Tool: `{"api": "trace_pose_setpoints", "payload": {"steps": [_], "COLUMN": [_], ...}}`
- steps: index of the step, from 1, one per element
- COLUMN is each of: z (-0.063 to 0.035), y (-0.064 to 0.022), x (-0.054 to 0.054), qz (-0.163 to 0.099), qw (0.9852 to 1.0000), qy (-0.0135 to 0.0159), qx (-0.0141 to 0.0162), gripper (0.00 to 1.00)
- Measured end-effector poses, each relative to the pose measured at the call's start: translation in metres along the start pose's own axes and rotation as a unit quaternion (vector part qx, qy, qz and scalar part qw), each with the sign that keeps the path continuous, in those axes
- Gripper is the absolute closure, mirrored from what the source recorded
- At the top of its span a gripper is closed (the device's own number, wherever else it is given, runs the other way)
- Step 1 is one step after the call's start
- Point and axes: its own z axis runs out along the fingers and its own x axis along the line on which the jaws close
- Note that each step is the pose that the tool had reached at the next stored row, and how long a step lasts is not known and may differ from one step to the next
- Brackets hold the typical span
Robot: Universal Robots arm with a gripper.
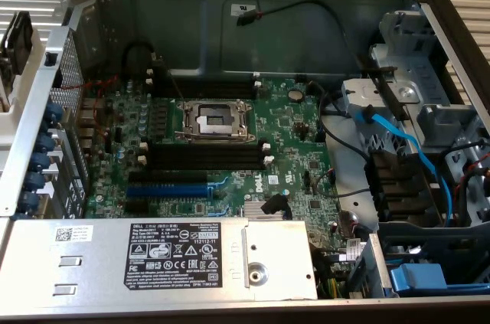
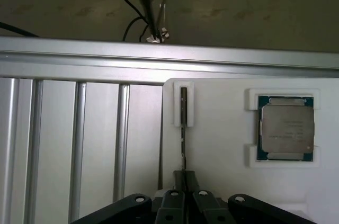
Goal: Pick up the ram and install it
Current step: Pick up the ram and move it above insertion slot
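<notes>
Wrist view is showing me the black two-fingered gripper [image 2: 183, 181] sitting down over the long, thin, dark ram [image 2: 183, 108], which I am seeing edge-on. The ram is standing upright in a narrow slot of the white moulded tray [image 2: 222, 128]. The fingers are drawn in narrow and are closing on the stick's two faces at its near end. A square silver-lidded processor chip [image 2: 286, 131] is lying in its own pocket of the same tray, well apart from the ram. In the exterior view I am looking into the open grey computer case [image 1: 253, 10], where the green motherboard [image 1: 298, 148] is lying flat with its long black memory slots [image 1: 207, 157] between the silver processor socket [image 1: 214, 119] and the blue expansion slot [image 1: 167, 188].
</notes>
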Motion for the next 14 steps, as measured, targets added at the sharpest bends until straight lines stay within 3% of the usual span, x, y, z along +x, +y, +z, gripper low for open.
{"api": "trace_pose_setpoints", "payload": {"steps": [14], "z": [0.0000], "y": [0.0000], "x": [0.0000], "qz": [0.000], "qw": [1.0000], "qy": [0.0000], "qx": [0.0000], "gripper": [0.88]}}
